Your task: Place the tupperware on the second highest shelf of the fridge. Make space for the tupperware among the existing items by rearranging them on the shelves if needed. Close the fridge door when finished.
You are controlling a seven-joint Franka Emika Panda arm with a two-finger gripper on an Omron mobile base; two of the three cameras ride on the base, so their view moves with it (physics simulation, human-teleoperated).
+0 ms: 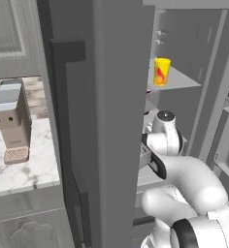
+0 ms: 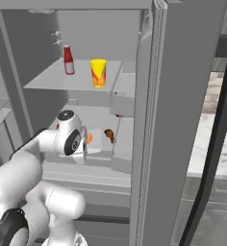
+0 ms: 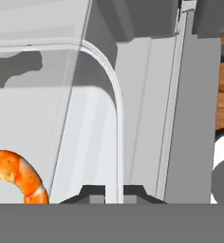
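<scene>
- Three views show the fridge (image 1: 116, 121) with its interior exposed; all positions below are given relative to the fridge.
- Left of the fridge, in the left base view, a brown and grey appliance (image 1: 10, 121) stands on the marble counter (image 1: 34, 169).
- At the fridge's left front, the same view shows a grey door panel (image 1: 94, 145) edge-on, with a dark vertical bar handle (image 1: 63, 140).
- Inside the fridge, on an upper shelf (image 2: 62, 79), a red bottle (image 2: 68, 60) with a white label stands upright.
- Just right of the bottle on that shelf, a yellow cup (image 2: 98, 72) with a red-orange mark stands upright; the two are near each other but apart.
- One level below that shelf, the white arm (image 2: 43, 144) reaches into the fridge interior.
- At the arm's end, the claw (image 3: 113, 195) is clenched on the rim of the tupperware (image 3: 85, 142); the hand view shows one dark fingertip on each side of the thin pale wall.
- The tupperware is inside the fridge at the level below the cup; whether it rests on the shelf surface cannot be told.
- Inside the tupperware, an orange shrimp piece (image 3: 16, 173) lies at the lower left of the hand view.
- Right of the arm, in the right base view, a brown food piece (image 2: 108, 135) shows through the container's clear wall.
- At the fridge's right side, the open fridge door (image 2: 182, 120) stands edge-on, with shelf bins (image 2: 122, 96) on its inner face.
</scene>
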